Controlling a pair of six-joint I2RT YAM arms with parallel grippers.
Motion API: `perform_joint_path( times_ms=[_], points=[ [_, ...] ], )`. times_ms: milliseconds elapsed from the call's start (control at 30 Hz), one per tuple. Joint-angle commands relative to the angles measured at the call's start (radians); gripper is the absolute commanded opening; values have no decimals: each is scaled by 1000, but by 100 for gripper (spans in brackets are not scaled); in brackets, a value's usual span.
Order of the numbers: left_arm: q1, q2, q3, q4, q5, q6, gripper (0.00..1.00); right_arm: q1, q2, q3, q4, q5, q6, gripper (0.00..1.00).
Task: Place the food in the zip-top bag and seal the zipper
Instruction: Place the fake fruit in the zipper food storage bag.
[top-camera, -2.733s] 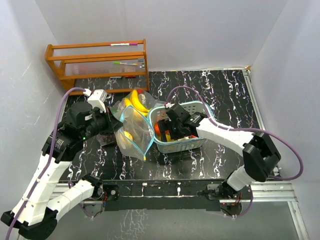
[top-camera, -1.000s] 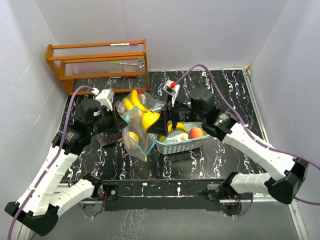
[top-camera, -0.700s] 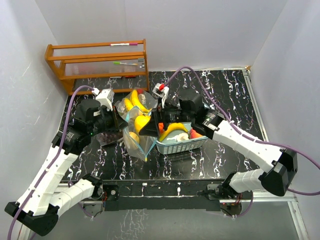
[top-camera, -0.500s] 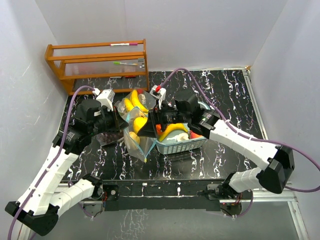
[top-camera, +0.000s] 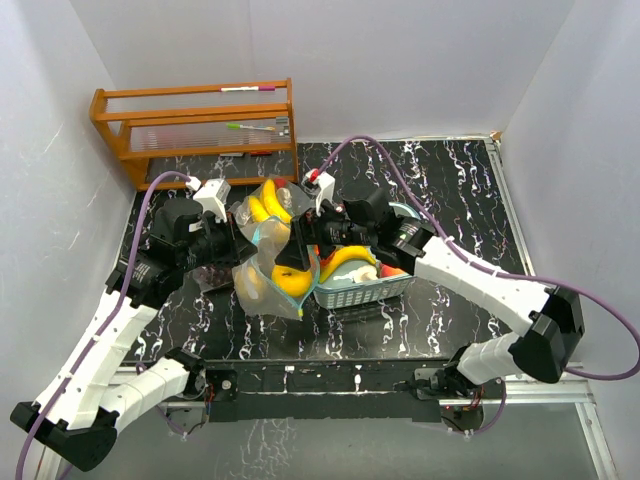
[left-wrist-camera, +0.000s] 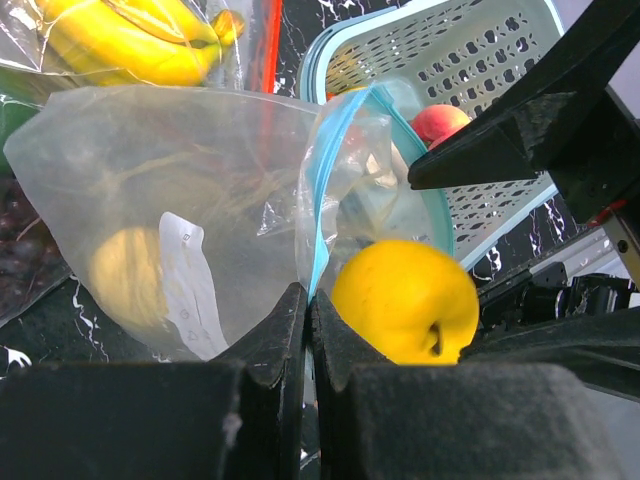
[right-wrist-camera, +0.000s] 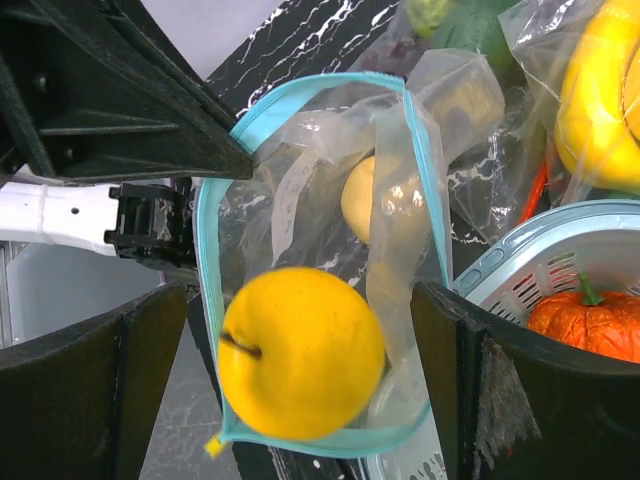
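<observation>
The clear zip-top bag (top-camera: 262, 272) with a blue zipper rim (right-wrist-camera: 300, 85) stands open at the table's middle. My left gripper (left-wrist-camera: 308, 295) is shut on that rim (left-wrist-camera: 325, 190), holding the mouth up. My right gripper (right-wrist-camera: 300, 390) hangs open over the mouth. A round yellow fruit (right-wrist-camera: 300, 352) sits in the mouth between the wide fingers, touching neither, and it also shows in the left wrist view (left-wrist-camera: 405, 300) and from above (top-camera: 292, 282). A smaller yellow fruit (right-wrist-camera: 365, 200) lies deeper in the bag.
A light blue basket (top-camera: 392, 285) just right of the bag holds a banana (top-camera: 345, 262), a peach (left-wrist-camera: 440, 122) and an orange pumpkin-like fruit (right-wrist-camera: 585, 325). A second clear bag with bananas (top-camera: 270, 205) lies behind. A wooden rack (top-camera: 195, 125) stands at the back left.
My right gripper carried the yellow fruit from over the basket leftward to the bag's mouth and opened; the fruit now sits free in the mouth. The left gripper kept its hold.
</observation>
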Motion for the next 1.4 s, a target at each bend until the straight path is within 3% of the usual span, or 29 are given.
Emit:
perform_joint_path(
  times_ms=[0, 300, 567, 733, 1067, 1167, 1267, 1367],
  points=[
    [6, -8, 0, 14, 12, -5, 0, 7, -69, 32, 43, 20, -16, 98],
    [6, -10, 7, 10, 26, -12, 0, 7, -120, 31, 23, 101, -14, 98],
    [6, -23, 138, -67, -22, 14, 0, 5, -144, 42, -238, 541, 21, 98],
    [5, -29, 165, -99, -54, 31, 0, 3, -136, -46, -264, 674, 119, 98],
    [6, -47, 138, -102, -58, 38, 0, -22, -43, -165, -160, 735, 294, 98],
    [6, -53, 142, -127, -87, 52, 0, -22, -117, -246, -19, 728, 312, 98],
    [6, -59, 128, -133, -108, 59, 0, -22, -238, -319, 158, 654, 247, 98],
    [6, -59, 78, -102, -87, 55, 0, -23, -296, -291, 218, 486, 160, 98]
  ],
)
